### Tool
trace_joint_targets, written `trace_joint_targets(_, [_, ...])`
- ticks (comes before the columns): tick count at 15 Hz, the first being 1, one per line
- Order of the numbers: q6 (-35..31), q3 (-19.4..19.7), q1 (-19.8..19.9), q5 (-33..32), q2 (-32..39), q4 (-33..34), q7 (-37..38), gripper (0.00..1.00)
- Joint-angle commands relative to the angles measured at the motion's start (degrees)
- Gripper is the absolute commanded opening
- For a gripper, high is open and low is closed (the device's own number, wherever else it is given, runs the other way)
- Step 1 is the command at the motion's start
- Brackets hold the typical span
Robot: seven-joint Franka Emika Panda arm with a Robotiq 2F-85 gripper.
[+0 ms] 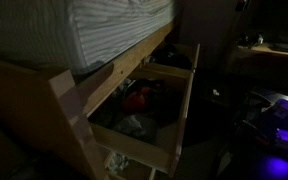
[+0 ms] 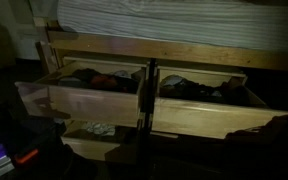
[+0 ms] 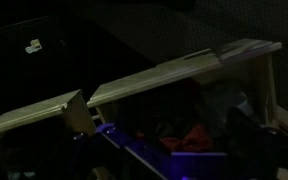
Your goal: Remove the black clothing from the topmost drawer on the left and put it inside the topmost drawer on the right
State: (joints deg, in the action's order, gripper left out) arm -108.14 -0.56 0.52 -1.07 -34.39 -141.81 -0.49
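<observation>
The scene is very dark. In an exterior view two top drawers stand pulled open under a bed: the left drawer [image 2: 84,100] and the right drawer [image 2: 209,112]. Dark clothing [image 2: 79,78] lies in the left one beside a reddish piece [image 2: 106,79]. The right one holds dark and grey clothes [image 2: 189,88]. The wrist view looks over the wooden drawer fronts [image 3: 174,75] onto a red garment [image 3: 189,135] and dark cloth. My gripper [image 3: 174,150] shows only as dim blue-lit shapes low in the wrist view, and its jaws are not clear.
A striped mattress [image 1: 104,30] lies on the wooden bed frame [image 2: 154,50]. A lower left drawer [image 2: 94,140] is also open with clothes in it. A blue light glows on the robot's equipment. A side view shows an open drawer full of clothes [image 1: 139,100].
</observation>
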Motion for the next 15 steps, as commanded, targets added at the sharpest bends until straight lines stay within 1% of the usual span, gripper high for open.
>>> trace_joint_targets(1, [0.1,0.2,-0.2,-0.1,0.0,0.1,0.1,1.00])
trace_joint_targets(12, [0.1,0.2,-0.2,-0.1,0.0,0.1,0.1,1.00])
trace_joint_targets(13, [-0.1,0.4,0.0,-0.6,-0.3,0.9,-0.3,1.00])
trace_joint_targets(14, [-0.4,0.4,0.0,-0.4,1.1,1.4,0.0,1.00])
trace_joint_targets(15, [-1.6,1.5,-1.1,2.5,4.3,1.4,-1.3,1.00])
